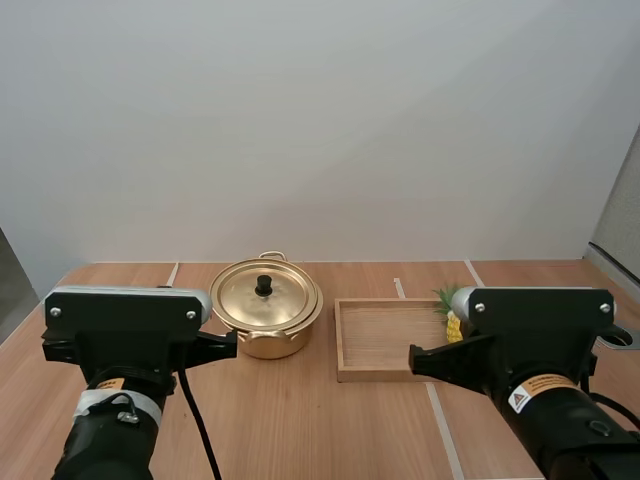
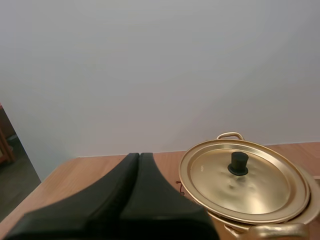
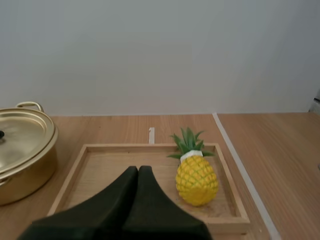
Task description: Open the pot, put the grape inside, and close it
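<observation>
pot (image 1: 268,322) and fruit lie on opposite sides, and that split decides the coming move. the pot stands on the tabletop (image 1: 300,420) at about 1 o'clock from the left tool (image 2: 139,156), near but not touching. its lid (image 2: 243,181) is on, and the small black knob (image 2: 238,163) stands upright at the lid's centre. the left arm looks the nearer one for lifting that lid.

no grape shows. the only fruit is a small pineapple (image 3: 196,179), which lies in the wooden tray (image 1: 385,335) just to the right of the pot, toward the tray's 2 o'clock corner. from the right tool (image 3: 138,169) it lies at about 1 o'clock, close ahead, so the right arm is plainly the nearer one to it. the pot lies out at that tool's 10 o'clock.

the pineapple's long axis runs roughly from 6 to 12, with the green leafy crown pointing away toward the tray's far rim. its body is yellow with a cross-hatched skin and a pale collar under the leaves.

both tools are fully closed, each pair of fingers pressed into one dark wedge with nothing between them. by my judgement nothing in the task is done yet.
</observation>
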Motion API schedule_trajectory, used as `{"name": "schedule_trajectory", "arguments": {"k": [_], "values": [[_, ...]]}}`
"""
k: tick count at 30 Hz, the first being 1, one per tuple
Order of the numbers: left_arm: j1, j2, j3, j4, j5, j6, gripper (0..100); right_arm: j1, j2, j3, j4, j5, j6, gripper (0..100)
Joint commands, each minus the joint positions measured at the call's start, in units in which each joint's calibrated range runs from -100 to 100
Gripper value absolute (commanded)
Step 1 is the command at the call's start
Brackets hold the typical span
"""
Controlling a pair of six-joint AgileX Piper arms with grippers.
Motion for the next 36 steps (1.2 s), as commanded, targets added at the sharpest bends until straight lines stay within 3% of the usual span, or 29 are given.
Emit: {"name": "schedule_trajectory", "arguments": {"k": [1,4,8,10,13,21,26,36], "values": [[-0.13,-0.4,0.3,0.0,5.8,-1.7,0,-0.3,-0.4,2.5,-0.2,-2.6,0.1,0],[-0.13,-0.4,0.3,3.4,12.2,-1.7,0,-0.3,-0.4,2.6,3.1,-2.6,0.1,0],[-0.13,-0.4,0.3,20.5,23.5,-1.7,0,-0.3,-0.4,2.6,3.3,-2.4,0.1,0],[-0.13,-0.4,0.3,24.4,31.9,-1.7,0,-0.3,-0.4,2.6,3.3,-2.4,0.1,0],[-0.13,-0.4,0.3,22.3,39.5,-1.8,0,-0.3,-0.4,2.6,3.3,-2.4,0.1,0],[-0.13,-0.4,0.3,18.5,32.4,-5.1,0,-0.3,-0.4,2.6,3.3,-2.4,0.1,0],[-0.13,-0.4,0.3,19.2,17.3,-14.4,0,-0.3,-0.4,2.6,3.3,-2.4,0.1,0],[-0.13,-0.4,0.3,24.6,15.5,-15.0,0,-0.3,-0.4,2.6,3.3,-2.4,0.1,0]]}}
